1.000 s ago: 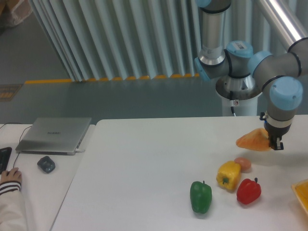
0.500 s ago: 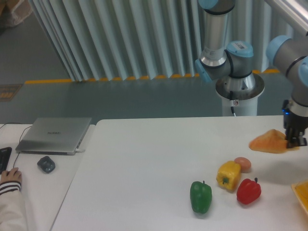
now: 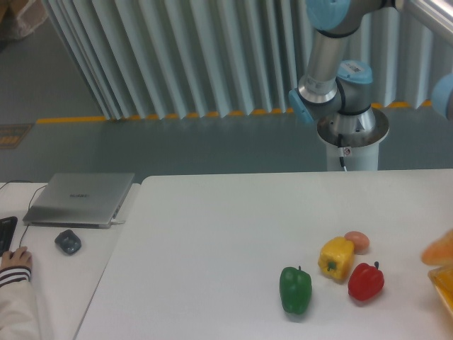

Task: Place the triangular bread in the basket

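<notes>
The triangular bread [image 3: 440, 250] shows only as a golden-orange tip at the right edge of the view, just above the basket. The basket [image 3: 443, 285] is a yellow-orange corner with a pale rim at the lower right edge. The gripper is beyond the right edge of the frame and does not show. Only the arm's base [image 3: 352, 127], an upper joint and a blue cap at the far right are in view.
A yellow bell pepper [image 3: 336, 258], a small pinkish bun [image 3: 357, 241], a red pepper [image 3: 366, 281] and a green pepper [image 3: 295, 289] stand on the white table [image 3: 212, 248]. A laptop [image 3: 80, 199], a mouse [image 3: 68, 241] and a person's hand [image 3: 14, 262] are on the left.
The bread has moved right and up, from mid-air over the table to the frame's right edge above the basket. The gripper carrying it has left the view.
</notes>
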Controlling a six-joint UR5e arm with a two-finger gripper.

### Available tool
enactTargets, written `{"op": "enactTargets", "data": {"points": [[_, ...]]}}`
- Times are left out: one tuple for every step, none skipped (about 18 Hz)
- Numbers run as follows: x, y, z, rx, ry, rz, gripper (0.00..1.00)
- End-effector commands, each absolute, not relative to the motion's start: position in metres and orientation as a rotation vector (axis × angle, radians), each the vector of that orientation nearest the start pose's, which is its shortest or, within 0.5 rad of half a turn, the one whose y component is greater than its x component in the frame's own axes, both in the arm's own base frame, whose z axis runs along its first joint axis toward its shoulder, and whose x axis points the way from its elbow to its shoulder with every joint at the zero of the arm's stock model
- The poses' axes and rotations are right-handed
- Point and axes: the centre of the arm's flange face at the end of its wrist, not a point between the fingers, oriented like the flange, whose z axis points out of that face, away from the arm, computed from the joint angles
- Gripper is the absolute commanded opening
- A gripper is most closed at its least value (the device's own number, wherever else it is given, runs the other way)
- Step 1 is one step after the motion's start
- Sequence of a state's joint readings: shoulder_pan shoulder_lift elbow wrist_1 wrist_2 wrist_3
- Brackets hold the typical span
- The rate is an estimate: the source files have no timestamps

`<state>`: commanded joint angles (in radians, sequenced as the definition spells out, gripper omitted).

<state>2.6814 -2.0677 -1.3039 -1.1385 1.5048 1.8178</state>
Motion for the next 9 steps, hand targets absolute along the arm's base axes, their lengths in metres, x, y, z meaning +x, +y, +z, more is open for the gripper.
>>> {"op": "enactTargets", "data": {"points": [[-0.57,0.437,0.366,-2.846,1.06,0.327,0.27],[-0.572,0.437,0.368,-2.846,1.05,0.345,0.26],[-0.577,0.434,0.366,-2.852,1.035,0.345,0.26],[-0.578,0.434,0.365,-2.852,1.035,0.345,0.26],[-0.579,0.433,0.361,-2.857,1.029,0.339,0.28],[-0.58,0.431,0.36,-2.859,1.025,0.337,0.5],[-0.581,0.428,0.36,-2.864,1.021,0.338,1.0],[-0.58,0.427,0.361,-2.868,1.019,0.339,1.0],[-0.579,0.426,0.359,-2.869,1.019,0.332,1.0]]}}
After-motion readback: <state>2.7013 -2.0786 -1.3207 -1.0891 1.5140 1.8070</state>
